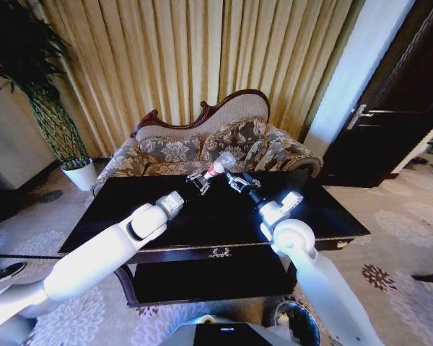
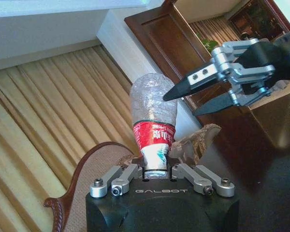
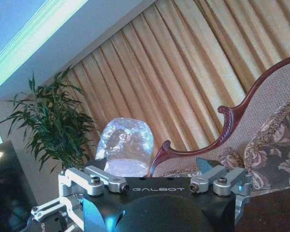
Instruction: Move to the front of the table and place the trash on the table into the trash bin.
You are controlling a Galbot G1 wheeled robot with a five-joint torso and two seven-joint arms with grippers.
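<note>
Left tool (image 1: 200, 181) clamping bottle (image 1: 221, 163), sofa (image 1: 175, 149) behind table (image 1: 115, 209).

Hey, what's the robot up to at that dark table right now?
The left end effector is shut on the bottle, a clear plastic one with a red label, holding it above the far side of the table. The right end effector sits open just beside it, over the tabletop. The trash bin stands on the floor at the near side of the table, by the robot's right arm.
</note>
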